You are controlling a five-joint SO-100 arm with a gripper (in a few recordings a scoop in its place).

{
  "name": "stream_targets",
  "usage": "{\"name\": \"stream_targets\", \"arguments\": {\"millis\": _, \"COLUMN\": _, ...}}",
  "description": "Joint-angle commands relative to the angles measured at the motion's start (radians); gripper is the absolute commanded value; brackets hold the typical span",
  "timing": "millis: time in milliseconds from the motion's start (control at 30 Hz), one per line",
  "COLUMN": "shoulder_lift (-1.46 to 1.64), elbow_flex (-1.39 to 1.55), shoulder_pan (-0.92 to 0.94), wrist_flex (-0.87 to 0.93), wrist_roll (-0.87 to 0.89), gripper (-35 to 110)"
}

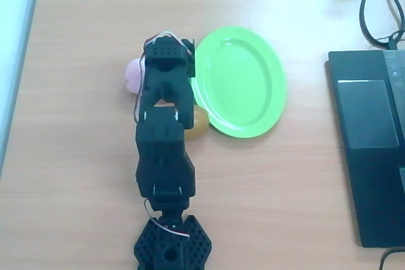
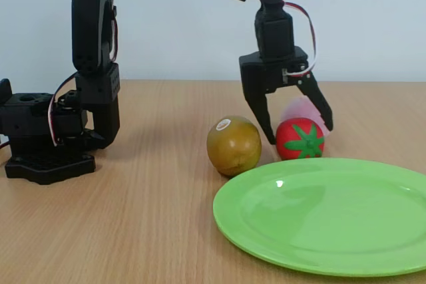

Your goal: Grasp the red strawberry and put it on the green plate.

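Strawberry (image 2: 301,139) — the red strawberry of the task — sits on the wooden table (image 2: 133,231) in the fixed view, just past the green plate's (image 2: 333,217) far rim, at about 12 o'clock from the plate's centre. The gripper (image 2: 297,131) hangs over it with fingers spread apart, one on each side of the fruit, clamped on nothing. A brown-yellow fruit (image 2: 233,145) lies at 9 o'clock from the strawberry; a pale pink ball (image 2: 303,108) peeks out behind. In the overhead view, the black arm (image 1: 166,137) covers the strawberry — the plate (image 1: 243,83) lies at its 3 o'clock, the ball (image 1: 133,75) at 9.
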Motion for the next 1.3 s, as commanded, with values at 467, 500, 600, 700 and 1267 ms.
{"name": "stream_targets", "arguments": {"millis": 467, "shoulder_lift": -0.075, "elbow_flex": -0.101, "shoulder_pan": -0.008, "wrist_flex": 0.049, "wrist_roll": 0.060, "gripper": 7}}
{"name": "stream_targets", "arguments": {"millis": 500, "shoulder_lift": -0.077, "elbow_flex": -0.101, "shoulder_pan": -0.005, "wrist_flex": 0.049, "wrist_roll": 0.066, "gripper": 7}}
{"name": "stream_targets", "arguments": {"millis": 600, "shoulder_lift": -0.074, "elbow_flex": -0.106, "shoulder_pan": 0.006, "wrist_flex": 0.049, "wrist_roll": 0.080, "gripper": 6}}
{"name": "stream_targets", "arguments": {"millis": 700, "shoulder_lift": -0.060, "elbow_flex": -0.126, "shoulder_pan": 0.015, "wrist_flex": 0.057, "wrist_roll": 0.084, "gripper": 5}}
{"name": "stream_targets", "arguments": {"millis": 1267, "shoulder_lift": 0.124, "elbow_flex": -0.574, "shoulder_pan": 0.123, "wrist_flex": 0.331, "wrist_roll": 0.190, "gripper": 9}}
